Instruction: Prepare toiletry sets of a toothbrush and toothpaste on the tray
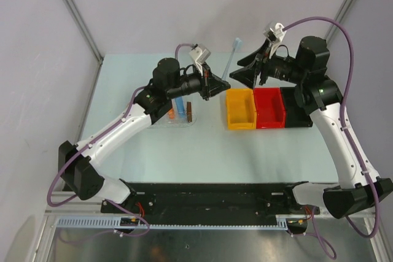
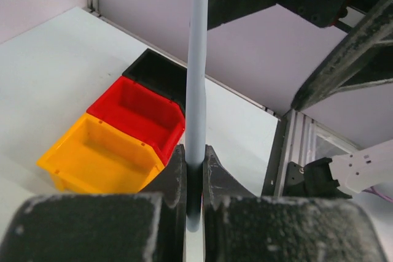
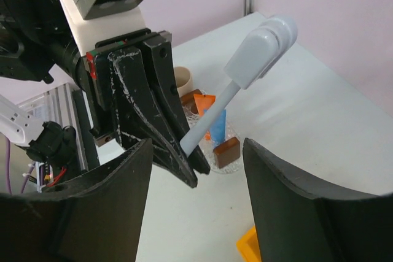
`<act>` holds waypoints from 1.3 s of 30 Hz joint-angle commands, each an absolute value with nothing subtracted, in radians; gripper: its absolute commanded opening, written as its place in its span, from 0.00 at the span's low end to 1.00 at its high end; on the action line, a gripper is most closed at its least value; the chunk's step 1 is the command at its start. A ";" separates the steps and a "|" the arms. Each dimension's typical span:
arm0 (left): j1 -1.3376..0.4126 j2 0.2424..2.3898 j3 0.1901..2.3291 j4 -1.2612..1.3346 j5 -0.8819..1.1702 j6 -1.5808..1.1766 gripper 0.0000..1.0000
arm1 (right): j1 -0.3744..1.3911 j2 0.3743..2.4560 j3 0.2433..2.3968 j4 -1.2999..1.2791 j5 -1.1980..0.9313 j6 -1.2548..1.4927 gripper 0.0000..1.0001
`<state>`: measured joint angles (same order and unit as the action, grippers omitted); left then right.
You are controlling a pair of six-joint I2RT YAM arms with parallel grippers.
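My left gripper (image 1: 219, 84) is shut on the lower end of the whitish toothbrush (image 1: 231, 59) and holds it upright in the air, above the table between the tray and the yellow bin. The handle sits clamped between the jaws in the left wrist view (image 2: 196, 90). My right gripper (image 1: 243, 76) is open and empty, facing the left one; its fingers (image 3: 98, 207) are still short of the toothbrush (image 3: 252, 59), to the right of it. The clear tray (image 1: 161, 121) with brown end blocks (image 3: 226, 150) holds the blue toothpaste tube (image 3: 220, 126) and the orange one (image 3: 207, 102).
A yellow bin (image 1: 241, 110), a red bin (image 1: 269, 107) and a black bin (image 2: 156, 75) stand in a row right of the tray. A beige round cup (image 3: 183, 78) stands left of the tray. Walls close off the back and left.
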<state>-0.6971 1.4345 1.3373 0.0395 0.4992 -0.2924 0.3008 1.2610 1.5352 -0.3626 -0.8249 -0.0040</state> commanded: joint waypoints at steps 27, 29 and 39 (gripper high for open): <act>-0.689 1.414 1.377 0.127 0.566 -0.403 0.00 | 0.353 1.307 1.491 -0.161 -0.816 0.129 0.48; -0.689 1.414 1.374 0.127 0.563 -0.391 0.00 | 0.351 1.308 1.489 -0.152 -0.824 0.143 0.47; -0.690 1.422 1.393 0.126 0.558 -0.379 0.00 | 0.359 1.312 1.471 -0.135 -0.859 0.158 0.32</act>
<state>-0.6952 1.4345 1.3376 0.0914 0.5537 -0.3912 0.3508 1.3109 1.4799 -0.1841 -0.8268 0.1432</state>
